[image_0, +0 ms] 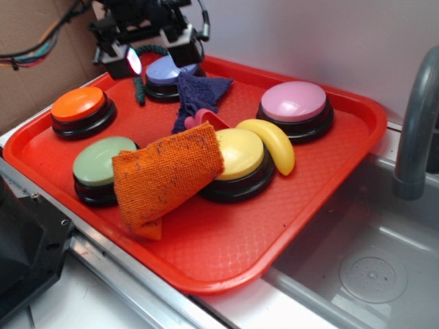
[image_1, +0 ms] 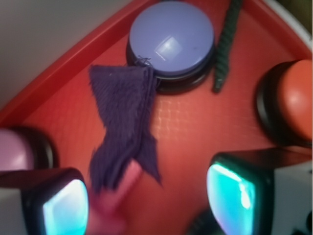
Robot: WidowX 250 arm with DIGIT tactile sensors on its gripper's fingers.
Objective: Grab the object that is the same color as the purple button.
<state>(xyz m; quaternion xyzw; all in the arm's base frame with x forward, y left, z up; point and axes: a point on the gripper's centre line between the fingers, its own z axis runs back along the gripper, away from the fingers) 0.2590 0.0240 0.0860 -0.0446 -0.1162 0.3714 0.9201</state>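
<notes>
We are hovering our gripper (image_1: pixel 146 200), fingers apart and holding nothing, above the purple cloth (image_1: pixel 124 132) lying ungrabbed beside the purple button (image_1: pixel 171 36).

Behind my fingers stands a plain pale wall (image_0: pixel 329 34), brown cardboard (image_0: pixel 31 75) beside it. Well off from them, a grey sink basin (image_0: pixel 363 267) and grey curved faucet pipe (image_0: pixel 415 130).

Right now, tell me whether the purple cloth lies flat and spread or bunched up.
Bunched. The purple cloth is gathered into a narrow twisted strip, one corner against the purple button, its far end partly under a pink object.
</notes>
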